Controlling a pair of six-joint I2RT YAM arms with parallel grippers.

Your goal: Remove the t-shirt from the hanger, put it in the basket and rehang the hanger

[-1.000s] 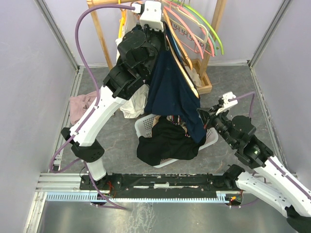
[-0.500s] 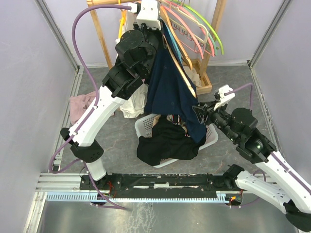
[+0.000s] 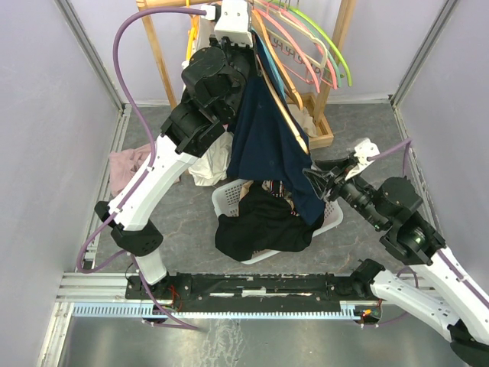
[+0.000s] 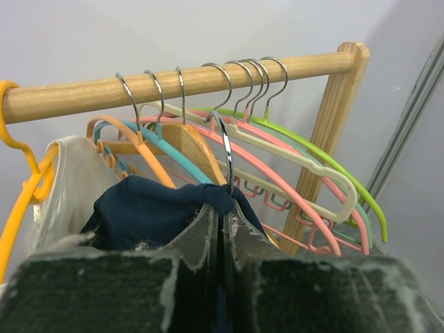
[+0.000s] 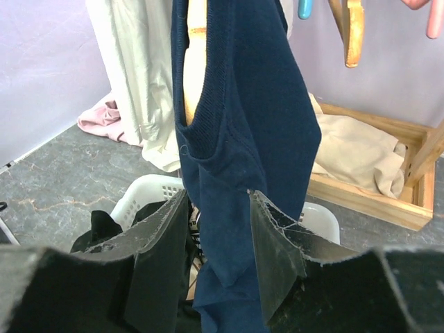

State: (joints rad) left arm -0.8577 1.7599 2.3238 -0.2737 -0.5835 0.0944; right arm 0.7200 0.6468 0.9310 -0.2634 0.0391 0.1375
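Note:
A navy t-shirt hangs on a wooden hanger in front of the rack. My left gripper is high up by the rail, shut on the hanger's metal hook just above the shirt's collar. My right gripper is at the shirt's lower edge, above the basket. In the right wrist view its fingers stand apart, and a fold of the navy t-shirt hangs loose between them, not pinched. Bare wood of the hanger shows through the neck opening.
A wooden rack holds several coloured hangers. Below the shirt a white laundry basket holds black clothes. A white garment hangs to the left, a pink cloth lies on the floor, and beige cloth fills the rack's base.
My right gripper was shut on the shirt's lower edge and has opened; its arm has shifted a little to the right. The left arm stayed almost still, holding the hanger.

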